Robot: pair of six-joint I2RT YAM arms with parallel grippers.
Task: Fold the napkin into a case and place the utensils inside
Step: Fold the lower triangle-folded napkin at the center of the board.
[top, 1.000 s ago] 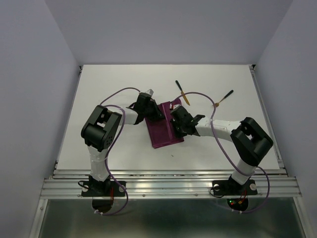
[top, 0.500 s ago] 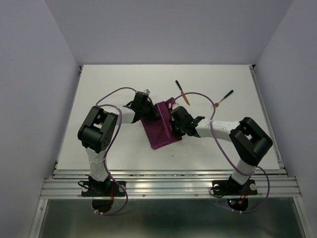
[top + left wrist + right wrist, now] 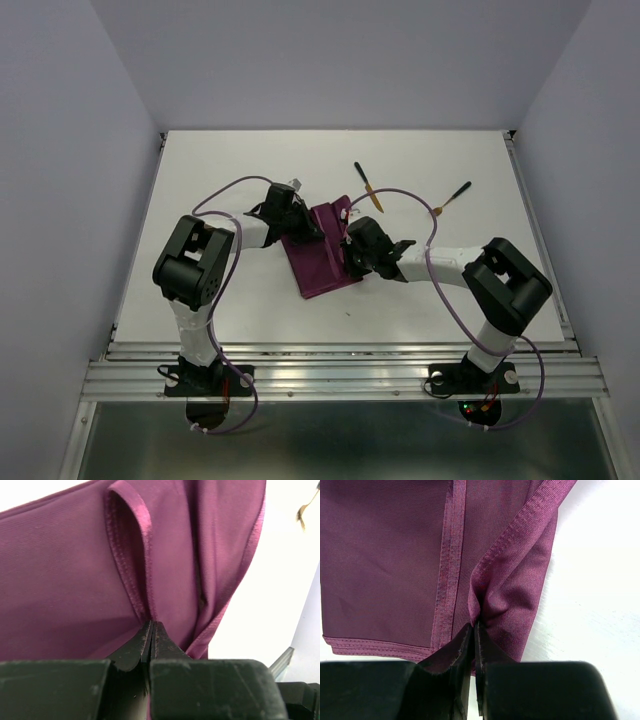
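Both sets of jaws look nearly shut from here: L gripper & R gripper each pinch a fold of the shiny magenta-purple cloth napkin, mid white table.

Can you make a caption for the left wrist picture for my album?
The left gripper, shut, pinches a hemmed fold of the shiny magenta-purple cloth napkin on the white table.

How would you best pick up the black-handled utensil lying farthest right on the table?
Take the utensil by the middle of its black handle, straight down from above, closing across its thin width. It lies flat and slanted on the table, apart from the napkin, so nothing offers a side grip.
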